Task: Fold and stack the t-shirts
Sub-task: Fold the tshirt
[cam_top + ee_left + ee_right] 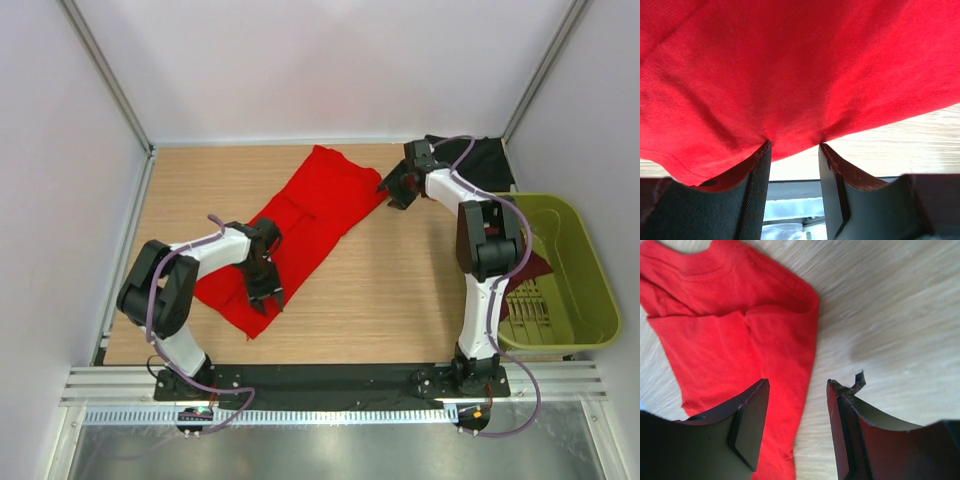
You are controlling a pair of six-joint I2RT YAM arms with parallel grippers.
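The bright red t-shirt (310, 205) lies partly folded, diagonally across the wooden table. My left gripper (265, 293) is over its near end. In the left wrist view the left gripper (794, 144) is open, with both fingertips against the red cloth (790, 65) and nothing between them. My right gripper (393, 190) is open at the shirt's far right edge. In the right wrist view the right gripper (797, 382) has one finger over the red shirt (740, 330) and the other over bare wood. The black t-shirt (485, 160) lies at the back right. The dark maroon t-shirt (538, 268) hangs in the basket.
The olive-green plastic basket (592, 270) stands at the table's right edge, beside the right arm. White walls close in the back and both sides. A metal rail runs along the near edge.
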